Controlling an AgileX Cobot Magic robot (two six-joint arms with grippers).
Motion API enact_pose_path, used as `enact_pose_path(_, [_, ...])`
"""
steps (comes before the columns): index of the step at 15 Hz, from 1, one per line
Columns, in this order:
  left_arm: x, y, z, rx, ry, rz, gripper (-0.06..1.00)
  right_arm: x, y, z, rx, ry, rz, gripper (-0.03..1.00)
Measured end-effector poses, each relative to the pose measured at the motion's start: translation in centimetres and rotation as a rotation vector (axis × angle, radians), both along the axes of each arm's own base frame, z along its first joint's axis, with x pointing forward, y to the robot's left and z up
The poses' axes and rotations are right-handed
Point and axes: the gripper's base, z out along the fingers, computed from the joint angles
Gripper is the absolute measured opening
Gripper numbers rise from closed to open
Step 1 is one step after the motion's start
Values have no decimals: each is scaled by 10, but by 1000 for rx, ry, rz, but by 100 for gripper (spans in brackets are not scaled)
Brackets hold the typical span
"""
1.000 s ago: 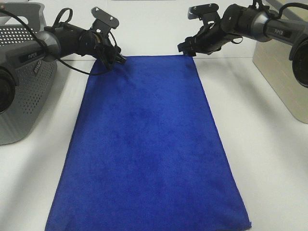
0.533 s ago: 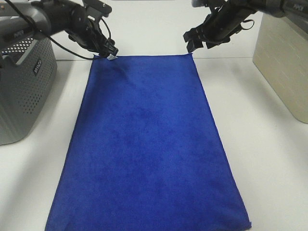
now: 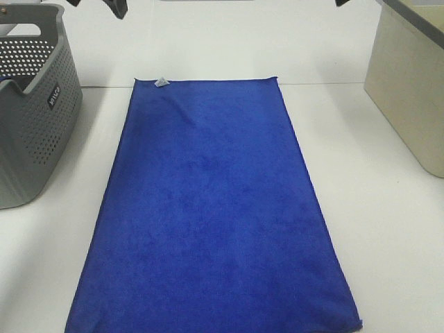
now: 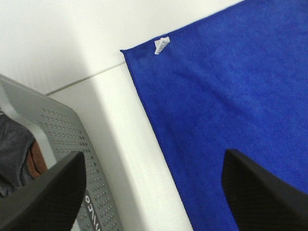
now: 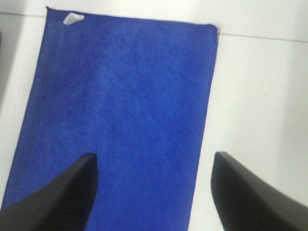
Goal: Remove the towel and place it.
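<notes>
1. At the far left of the white table (image 3: 388, 229) stands a grey perforated plastic basket (image 3: 35, 118); the left wrist view shows dark and brown cloth inside it (image 4: 19, 154).
2. The left tool (image 4: 154, 192) hangs above the strip of table between basket and cloth, fingers (image 4: 45, 197) spread apart, gripping nothing.
3. The large rectangular royal-blue microfibre towel (image 3: 208, 222) lies flat in the middle of the table, just beside the basket, its small white tag (image 3: 160, 82) at the far left corner.
4. The right tool (image 5: 151, 192) hovers over the towel, fingers (image 5: 250, 192) wide apart and empty.
5. A beige box (image 3: 409, 90) stands at the right, apart from the towel.
</notes>
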Motion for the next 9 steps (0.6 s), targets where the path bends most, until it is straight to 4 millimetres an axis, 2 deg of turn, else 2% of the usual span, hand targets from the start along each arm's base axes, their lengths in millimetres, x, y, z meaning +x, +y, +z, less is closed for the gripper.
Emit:
enact_pose_path(2, [-7,30,30,-23,-55,59,73,-14,-12,30,17,-58,-29,67])
enact_pose_path(5, [-25,114,75,-53,-149,226,74,-29,-57,63,-52,-145,-130,67])
enact_pose_path(7, [-51,155,95,-84,-162,302,74,-48,-73,73,-133,-155,-171,67])
enact_pose_path(9, [-90,171,96,-75,-99,320,74,-88,-76,81,-152,-129,-172,67])
